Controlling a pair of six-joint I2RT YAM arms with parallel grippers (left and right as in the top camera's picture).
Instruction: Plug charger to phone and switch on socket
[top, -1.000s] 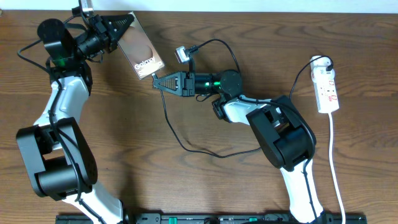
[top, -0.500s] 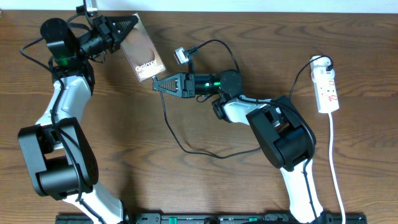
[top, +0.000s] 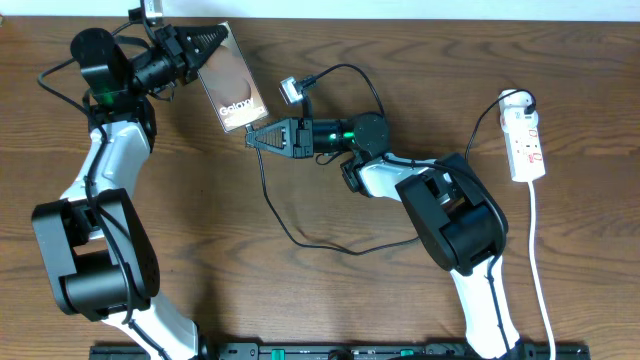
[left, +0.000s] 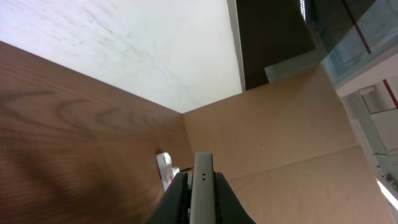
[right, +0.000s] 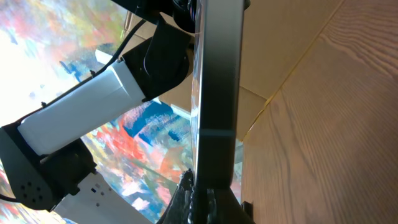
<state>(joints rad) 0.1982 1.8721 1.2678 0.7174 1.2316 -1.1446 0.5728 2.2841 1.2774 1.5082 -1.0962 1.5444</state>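
My left claw (top: 210, 40) clamps the phone (top: 232, 85), my right claw (top: 250, 135) pinches the charger (top: 272, 197); tilted, its tip could miss the port.

left arm (top: 105, 165): extended forward, wrist turned right, jaws clamped | right arm (top: 455, 215): stretched leftward, jaws closed

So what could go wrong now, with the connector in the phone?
The left gripper has the phone in its jaws by one end only, so a push from the charger tip in the right gripper may tilt it or make it slip. Its cable runs under the right arm and might snag.
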